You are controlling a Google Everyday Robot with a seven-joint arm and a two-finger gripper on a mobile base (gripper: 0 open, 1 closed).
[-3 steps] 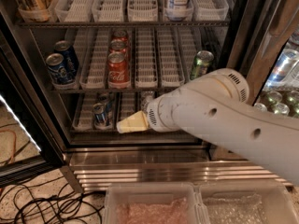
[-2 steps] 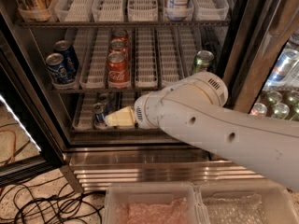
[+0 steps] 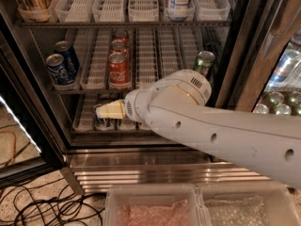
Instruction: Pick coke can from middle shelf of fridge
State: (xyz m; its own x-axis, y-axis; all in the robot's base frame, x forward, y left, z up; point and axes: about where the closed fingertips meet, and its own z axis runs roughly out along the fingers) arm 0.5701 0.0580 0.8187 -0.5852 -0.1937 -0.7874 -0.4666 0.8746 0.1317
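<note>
Three red coke cans stand in one lane of the middle shelf of the fridge. The front coke can is at the shelf's front edge, with the other two behind it. My gripper, cream-coloured and pointing left, is below the shelf's front edge, slightly left of and beneath the front coke can. It does not touch the can. It partly hides a can on the lower shelf. My white arm comes in from the lower right.
Two blue cans stand at the middle shelf's left, a green can at its right. The ribbed steel base is below. Two plastic bins sit in front. Cables lie on the floor. The open door is at the left.
My arm has swung left, bringing the gripper from under the shelf's middle to just below the coke can lane. The cans have not moved.
</note>
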